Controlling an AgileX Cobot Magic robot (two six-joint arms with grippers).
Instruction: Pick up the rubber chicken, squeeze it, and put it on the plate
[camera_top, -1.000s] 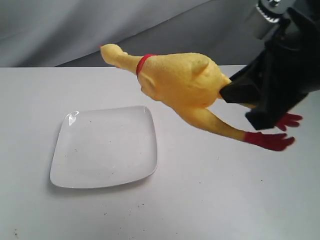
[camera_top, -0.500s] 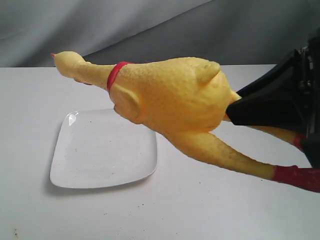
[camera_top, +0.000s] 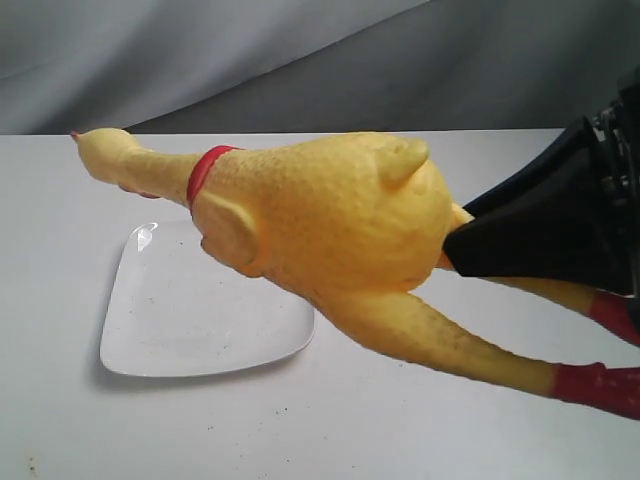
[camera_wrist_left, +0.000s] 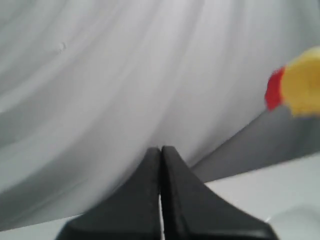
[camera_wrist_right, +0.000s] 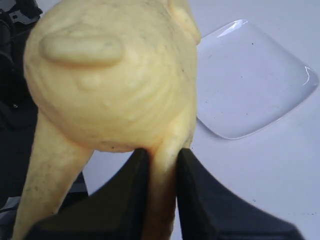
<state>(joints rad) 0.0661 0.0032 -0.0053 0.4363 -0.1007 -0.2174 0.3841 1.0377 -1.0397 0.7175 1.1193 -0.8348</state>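
The yellow rubber chicken (camera_top: 330, 215) hangs in the air, lying almost level, its head over the far left rim of the white plate (camera_top: 180, 320). Its red neck band and red feet show. My right gripper (camera_top: 455, 240) is shut on one of its legs just behind the body; the right wrist view shows the leg pinched between the black fingers (camera_wrist_right: 162, 160), with the chicken's body (camera_wrist_right: 110, 75) above and the plate (camera_wrist_right: 250, 85) beyond. My left gripper (camera_wrist_left: 161, 150) is shut on nothing, pointing at the grey backdrop; the chicken's head (camera_wrist_left: 300, 87) shows blurred at the edge.
The white table (camera_top: 400, 420) spreads around the plate, with small dark specks on it. A grey cloth backdrop (camera_top: 300, 60) hangs behind the far edge. The right arm's black body (camera_top: 590, 210) fills the right side.
The chicken, still in the right gripper, has travelled left and nearer to the camera; its head now reaches past the plate's far left corner.
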